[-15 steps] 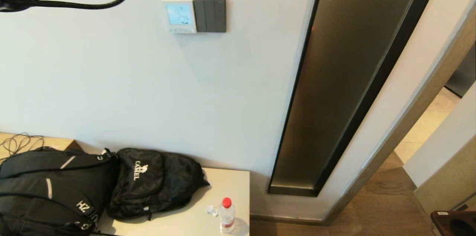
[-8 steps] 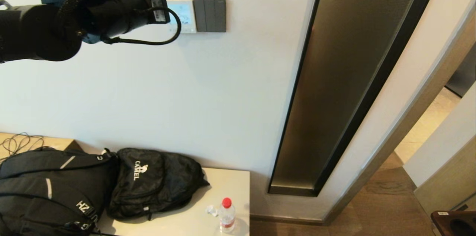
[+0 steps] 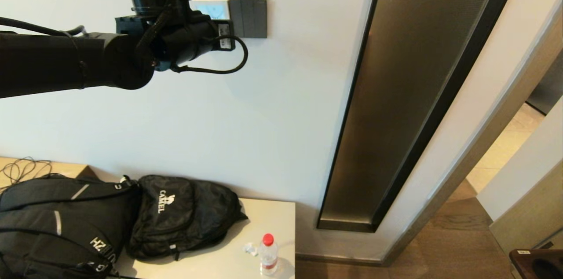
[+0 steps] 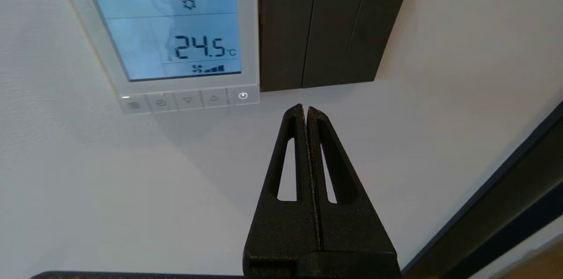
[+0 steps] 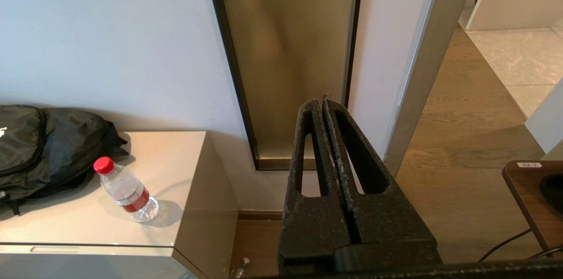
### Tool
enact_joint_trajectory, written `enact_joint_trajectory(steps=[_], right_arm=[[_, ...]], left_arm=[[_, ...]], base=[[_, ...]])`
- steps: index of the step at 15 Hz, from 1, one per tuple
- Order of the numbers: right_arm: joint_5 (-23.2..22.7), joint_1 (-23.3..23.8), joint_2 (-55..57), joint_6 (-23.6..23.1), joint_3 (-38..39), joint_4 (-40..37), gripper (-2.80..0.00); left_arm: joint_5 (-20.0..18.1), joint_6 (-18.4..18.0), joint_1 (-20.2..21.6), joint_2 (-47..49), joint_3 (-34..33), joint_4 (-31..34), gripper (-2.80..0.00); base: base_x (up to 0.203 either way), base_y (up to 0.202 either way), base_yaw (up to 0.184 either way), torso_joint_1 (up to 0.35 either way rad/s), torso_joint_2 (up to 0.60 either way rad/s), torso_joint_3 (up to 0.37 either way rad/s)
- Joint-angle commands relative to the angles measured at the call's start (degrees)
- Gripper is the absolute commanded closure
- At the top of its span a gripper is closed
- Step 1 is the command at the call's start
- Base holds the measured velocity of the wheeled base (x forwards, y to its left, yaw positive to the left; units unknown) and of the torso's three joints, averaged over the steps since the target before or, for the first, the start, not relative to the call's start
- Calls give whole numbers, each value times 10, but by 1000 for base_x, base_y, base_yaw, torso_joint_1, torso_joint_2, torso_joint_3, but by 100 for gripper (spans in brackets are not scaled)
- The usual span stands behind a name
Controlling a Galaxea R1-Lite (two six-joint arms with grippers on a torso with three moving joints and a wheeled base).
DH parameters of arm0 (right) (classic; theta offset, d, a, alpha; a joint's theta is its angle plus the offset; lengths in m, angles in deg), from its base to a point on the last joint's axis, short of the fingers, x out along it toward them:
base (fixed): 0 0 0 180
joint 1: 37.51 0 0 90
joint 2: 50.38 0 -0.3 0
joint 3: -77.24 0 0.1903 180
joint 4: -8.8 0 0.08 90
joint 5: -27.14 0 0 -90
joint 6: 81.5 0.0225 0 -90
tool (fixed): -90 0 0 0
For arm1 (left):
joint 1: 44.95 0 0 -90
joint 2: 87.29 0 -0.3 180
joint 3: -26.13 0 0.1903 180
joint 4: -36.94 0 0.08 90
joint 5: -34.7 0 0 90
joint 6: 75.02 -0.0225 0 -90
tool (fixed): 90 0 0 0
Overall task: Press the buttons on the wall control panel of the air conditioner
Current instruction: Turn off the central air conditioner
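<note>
The left arm is raised high against a pale wall, and its left pincer (image 4: 305, 109) is closed on nothing, the two black fingers pressed flat together into a single narrow tip. In the left wrist view that tip points at bare wall just below the darker of two wall plates that meet. One is the air conditioner's wall control panel (image 4: 176, 37), a small square white thermostat whose screen glows pale blue and reads 24.5 degrees, with a snowflake symbol above and fan bars below. Touching it edge to edge is a dark grey three-rocker switch plate (image 4: 325, 28). The buttons (image 4: 187, 100) run in one level row along the panel's lower edge, five small pale keys side by side; the power key (image 4: 243, 95) sits at the end nearest the grey plate and closest to the pincer tip. The row lies above the tip and off toward the panel's side, away from the rockers, so the coming press seems to call for a short shift up and across, then straight in toward the wall. Whether the tip already touches the wall cannot be told. In the head view the left arm hides most of the panel. The right pincer (image 5: 323, 103) hangs low and well away, also closed and empty, aimed at a bronze glass strip beside a desk carrying a water bottle (image 5: 125, 191).
</note>
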State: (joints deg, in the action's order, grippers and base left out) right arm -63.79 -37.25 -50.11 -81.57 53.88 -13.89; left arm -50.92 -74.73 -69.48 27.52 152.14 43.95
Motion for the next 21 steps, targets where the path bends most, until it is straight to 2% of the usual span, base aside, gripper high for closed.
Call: enact_joint_trajectory(steps=[1, 9, 21], right_arm=[[0, 0, 0, 0, 1, 0, 0], [0, 0, 0, 0, 1, -1, 0], [0, 0, 0, 0, 1, -1, 0]], left_arm=[[8, 0, -2, 25, 5, -6, 0], [14, -2, -1, 76, 70, -1, 0], [28, -4, 7, 89, 77, -6, 0]], base=[[0, 0, 0, 0, 0, 0], [0, 0, 0, 0, 0, 0], [0, 0, 0, 0, 0, 0]])
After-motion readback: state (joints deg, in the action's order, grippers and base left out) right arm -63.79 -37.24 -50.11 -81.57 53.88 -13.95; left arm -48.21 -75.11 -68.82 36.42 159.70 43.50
